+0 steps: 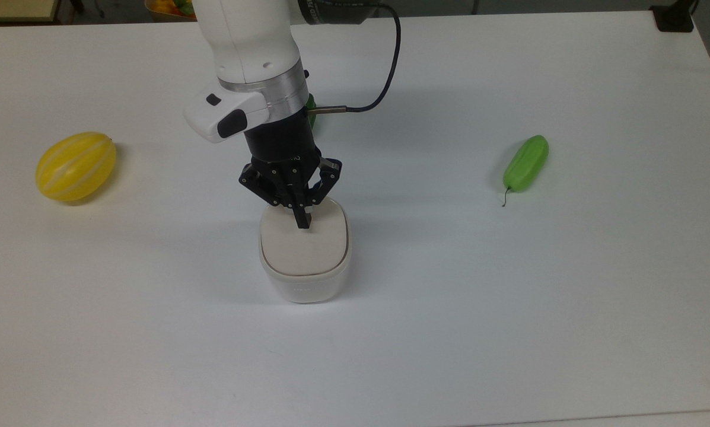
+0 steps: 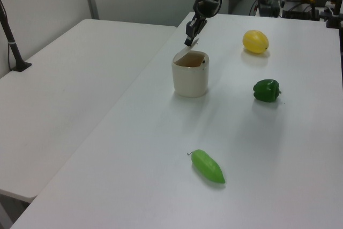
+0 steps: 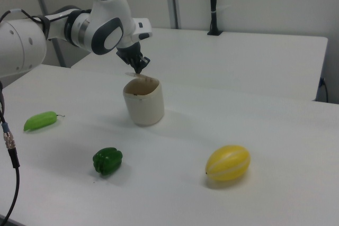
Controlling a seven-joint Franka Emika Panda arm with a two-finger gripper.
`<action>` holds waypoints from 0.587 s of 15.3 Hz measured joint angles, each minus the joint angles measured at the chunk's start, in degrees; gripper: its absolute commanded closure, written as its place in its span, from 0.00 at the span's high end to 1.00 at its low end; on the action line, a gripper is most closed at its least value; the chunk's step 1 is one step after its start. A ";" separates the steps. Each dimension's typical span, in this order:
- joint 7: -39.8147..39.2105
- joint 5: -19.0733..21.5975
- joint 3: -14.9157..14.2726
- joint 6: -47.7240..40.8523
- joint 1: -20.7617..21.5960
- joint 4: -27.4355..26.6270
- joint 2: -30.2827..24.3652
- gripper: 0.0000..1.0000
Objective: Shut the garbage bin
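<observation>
A: What does the garbage bin (image 1: 305,279) look like?

B: A small white tub with rounded corners, standing upright near the middle of the white table (image 1: 509,308). In the left view (image 2: 189,76) and the right view (image 3: 143,101) it reads as cream, slightly narrower at the base.

A: And the lid (image 1: 304,243)?

B: Beige and flat, a rounded square. In the top view it covers nearly the whole opening, with a thin dark gap along the top view's right edge. In the right view its free edge stands clear above the rim, so it is still partly open.

A: Where is the gripper (image 1: 302,222)?

B: Directly over the bin, pointing down. Its black fingers are brought together into one narrow tip, which sits on the lid's rear part in the top view. The left view (image 2: 188,40) and the right view (image 3: 140,69) show the tip just above the far rim. It clamps nothing that I can see.

A: What lies around it?

B: A yellow melon (image 1: 76,166) is well apart on the top view's left, a light green long pepper (image 1: 526,163) well apart on the top view's right. A dark green bell pepper (image 3: 107,161) sits near the bin in the right view, in front of it.
</observation>
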 measured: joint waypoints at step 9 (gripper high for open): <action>-1.56 0.00 -0.12 -1.91 -0.61 -4.13 0.44 0.00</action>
